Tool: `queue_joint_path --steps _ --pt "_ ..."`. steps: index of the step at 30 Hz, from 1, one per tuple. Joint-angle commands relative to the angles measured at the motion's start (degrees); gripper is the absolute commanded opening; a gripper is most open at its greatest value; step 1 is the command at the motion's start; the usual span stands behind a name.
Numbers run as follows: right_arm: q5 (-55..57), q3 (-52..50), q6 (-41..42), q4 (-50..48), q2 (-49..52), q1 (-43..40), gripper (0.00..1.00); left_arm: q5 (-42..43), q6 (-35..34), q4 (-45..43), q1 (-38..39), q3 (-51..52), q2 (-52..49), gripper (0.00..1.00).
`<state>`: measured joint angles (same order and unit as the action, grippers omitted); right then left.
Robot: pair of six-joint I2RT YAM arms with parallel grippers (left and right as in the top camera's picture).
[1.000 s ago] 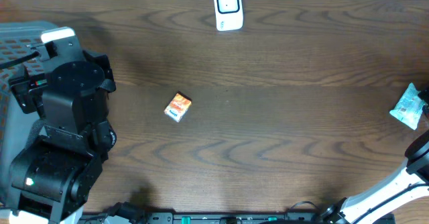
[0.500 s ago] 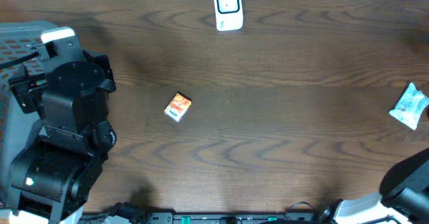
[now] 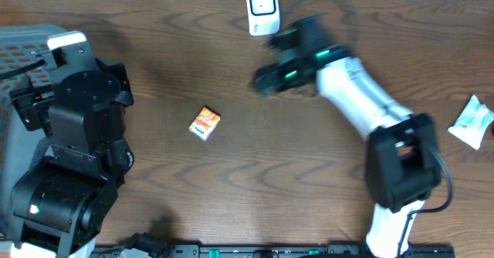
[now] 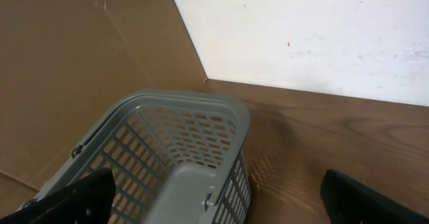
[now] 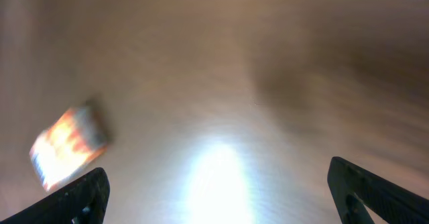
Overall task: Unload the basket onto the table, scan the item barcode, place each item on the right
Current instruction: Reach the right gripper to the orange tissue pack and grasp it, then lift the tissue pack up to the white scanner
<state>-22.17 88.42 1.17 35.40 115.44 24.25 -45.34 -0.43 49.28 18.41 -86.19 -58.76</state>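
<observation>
**A:** Start close in. Is there a container, and what's in it?

**B:** A grey basket (image 4: 201, 110) stands at the 9 o'clock side of the table (image 3: 309, 181), beside the left arm. The left wrist camera looks down on its slatted walls and rim. I cannot tell what it holds. The left claw (image 4: 218, 177) is spread wide and grips nothing.

**A:** Where is the item?

**B:** The orange box (image 3: 204, 123) lies flat on the wood, left of centre and well apart from the basket. The right claw (image 3: 264, 82) is farther back and blurred from above. The box sits at about 8 o'clock from it, near but not touching. The right wrist camera also shows the box low at 8 o'clock, smeared.

**A:** Is that claw gripping anything?

**B:** No. Its fingers (image 5: 375, 190) are far apart, with only wood between them.

**A:** How does the box look?

**B:** It is small and rectangular, with an orange face and a pale edge, and it lies askew. The print is too small to read.

**A:** What's beyond?

**B:** A white scanner (image 3: 262, 9) is at the far edge, at 12 o'clock from the right claw. A pale packet (image 3: 471, 123) lies at the table's 3 o'clock edge.
</observation>
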Motion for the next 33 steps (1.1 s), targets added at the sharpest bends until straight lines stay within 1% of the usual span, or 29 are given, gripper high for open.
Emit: queue_joint_path --steps 1,3,7,11,15,20,27,33 --pt "7.0 -0.1 -12.4 -1.3 -0.4 9.8 0.99 -0.2 -0.7 0.0 -0.2 -0.3 0.0 0.98" --pt "8.8 -0.1 -12.9 -3.0 0.1 14.2 0.99 -0.2 -0.7 0.0 -0.2 -0.3 0.0 0.98" --pt "10.3 -0.1 -16.7 -5.3 2.3 19.3 0.99 -0.2 -0.7 0.0 -0.2 -0.3 0.0 0.98" --pt "11.0 -0.1 -18.0 -9.2 5.5 21.8 0.99 -0.2 -0.7 0.0 -0.2 -0.3 0.0 0.98" --pt "11.1 -0.1 -18.0 -11.0 7.8 24.1 0.99 -0.2 -0.7 0.0 -0.2 -0.3 0.0 0.98" --pt "12.7 -0.1 -17.9 -13.5 9.8 25.3 0.99 -0.2 -0.7 0.0 -0.2 -0.3 0.0 0.98" --pt "17.7 -0.1 -15.3 -16.4 14.0 25.3 0.99 -0.2 -0.7 0.0 -0.2 -0.3 0.0 0.98" --pt "18.9 -0.1 -15.0 -14.9 16.1 25.1 0.99 -0.2 -0.7 0.0 -0.2 -0.3 0.0 0.98"
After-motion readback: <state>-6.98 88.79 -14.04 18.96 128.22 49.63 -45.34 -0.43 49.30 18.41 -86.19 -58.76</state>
